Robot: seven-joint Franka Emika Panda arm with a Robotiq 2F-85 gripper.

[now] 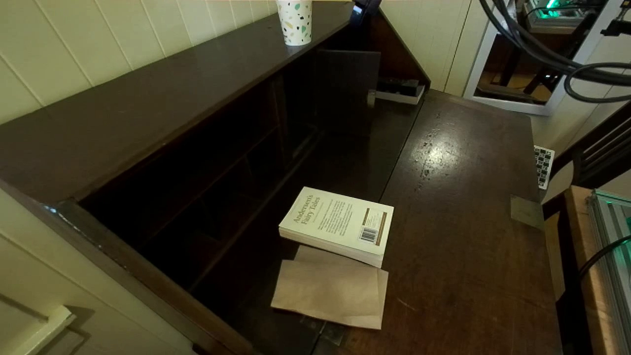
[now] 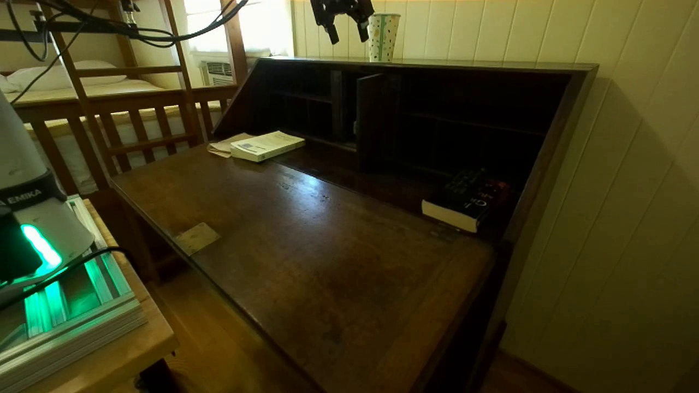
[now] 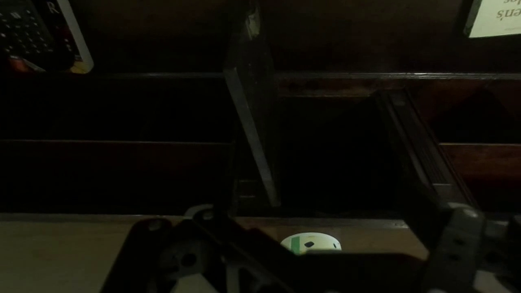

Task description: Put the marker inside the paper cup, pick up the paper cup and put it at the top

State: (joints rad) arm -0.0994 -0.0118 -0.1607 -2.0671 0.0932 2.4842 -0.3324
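The round, white, speckled paper cup (image 2: pixel 384 39) stands upright on the long, flat, dark-brown wooden top (image 1: pixel 148 88). In an exterior view, the black, claw-shaped gripper (image 2: pixel 349 39) hangs near the cup, at its 9 o'clock, its 2 fingers (image 2: pixel 332 35) wide apart.

I count one cup (image 2: pixel 384 38), one pincer (image 2: pixel 349 39), one door (image 2: pixel 372 120), one white book (image 1: pixel 340 222), one black book (image 2: pixel 461 201) — two together — and brown paper (image 1: pixel 328 291), sheets unclear.
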